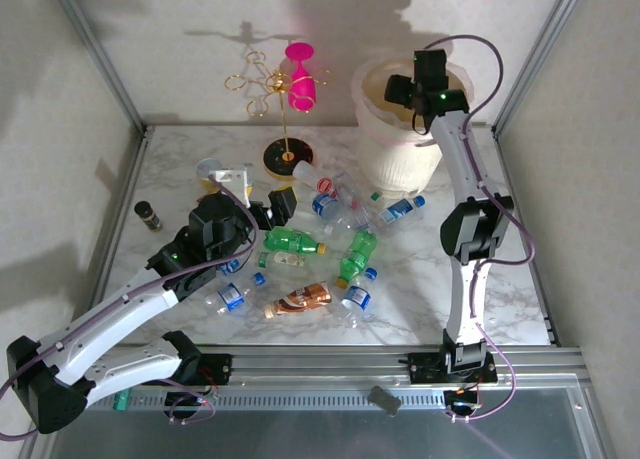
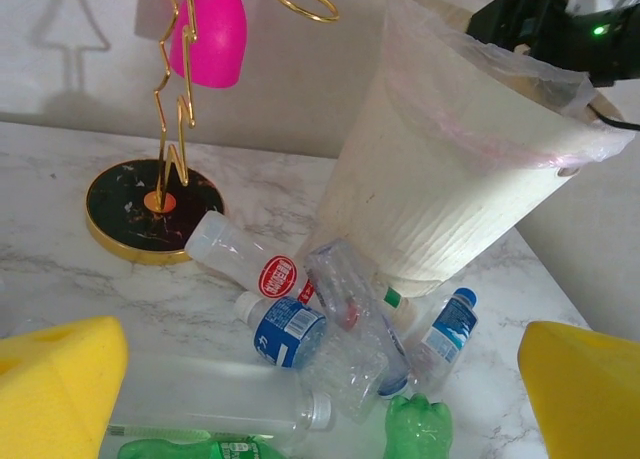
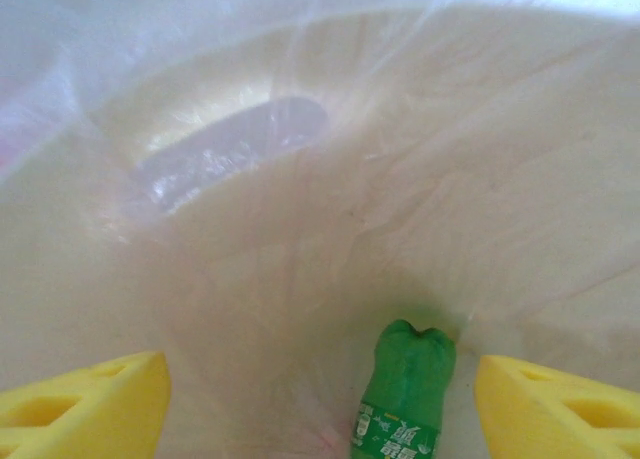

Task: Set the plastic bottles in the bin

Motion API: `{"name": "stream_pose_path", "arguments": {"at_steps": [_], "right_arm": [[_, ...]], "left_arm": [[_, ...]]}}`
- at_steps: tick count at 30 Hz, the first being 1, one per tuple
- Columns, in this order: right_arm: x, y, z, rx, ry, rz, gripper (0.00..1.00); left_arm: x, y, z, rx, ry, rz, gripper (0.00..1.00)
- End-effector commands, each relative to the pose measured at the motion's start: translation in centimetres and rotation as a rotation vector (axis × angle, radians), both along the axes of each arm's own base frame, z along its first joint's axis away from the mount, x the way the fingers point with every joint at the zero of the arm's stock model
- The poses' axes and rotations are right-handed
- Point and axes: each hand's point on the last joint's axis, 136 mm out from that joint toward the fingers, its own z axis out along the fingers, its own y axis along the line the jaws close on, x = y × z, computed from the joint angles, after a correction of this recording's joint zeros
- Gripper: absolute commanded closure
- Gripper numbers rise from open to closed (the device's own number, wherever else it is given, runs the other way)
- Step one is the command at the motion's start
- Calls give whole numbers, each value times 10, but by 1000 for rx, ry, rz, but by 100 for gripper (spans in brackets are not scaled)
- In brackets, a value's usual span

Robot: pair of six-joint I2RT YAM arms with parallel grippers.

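Right wrist — green bottle (image 3: pixel 403 394) inside bin (image 3: pixel 500 199)

Top camera overlooks table (image 1: pixel 420 299); both wrist cameras closely share the bin (image 2: pixel 450 179).

the large cream translucent plastic bin (image 1: pixel 395 154) stands at the far right of the marbled surface (image 1: pixel 420 289), the gold wire stand with a pink glass (image 1: pixel 287 157) to its left at the back. the small plastic bottles (image 1: pixel 292 242) lie scattered in front of both, some right by the bin's foot. one green plastic bottle (image 3: pixel 405 399) lies inside the bin, below the right tool (image 1: pixel 402 89). the left tool (image 1: pixel 278 207) sits over the scatter's left side. a small dark vial (image 1: pixel 147 215) stands apart near the left edge.
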Motion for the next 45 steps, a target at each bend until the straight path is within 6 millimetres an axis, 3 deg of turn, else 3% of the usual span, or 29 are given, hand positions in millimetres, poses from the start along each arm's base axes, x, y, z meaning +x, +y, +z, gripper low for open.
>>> {"name": "stream_pose_path", "arguments": {"at_steps": [1, 8, 11, 15, 21, 29, 32, 36, 41, 45], "right_arm": [[-29, -6, 71, 46, -132, 5, 24], [-105, 9, 121, 46, -282, 42, 26], [-142, 26, 125, 38, -307, 103, 27], [-194, 54, 112, 11, -315, 194, 28], [-255, 83, 56, 22, -210, 320, 29], [-321, 112, -37, 244, 47, 413, 32], [-334, 104, -71, 291, 130, 365, 31], [-342, 77, -118, 303, 275, 197, 29], [-339, 45, -144, 302, 325, 8, 29], [-320, 23, -161, 390, 301, -100, 29]], "left_arm": [[-3, 5, 10, -2, -23, 16, 0], [-8, 13, 30, -75, 19, 54, 0], [-10, 25, 27, -78, 46, 112, 0], [-10, 37, 9, -39, 106, 175, 0], [-15, 30, -23, -16, 223, 124, 3], [-36, 29, -70, 101, 350, 46, 6], [-48, 30, -77, 111, 368, 4, 7], [-55, 32, -77, 118, 364, -21, 6], [-55, 31, -73, 105, 350, -24, 6], [-55, 26, -69, 61, 338, -42, 6]]}}
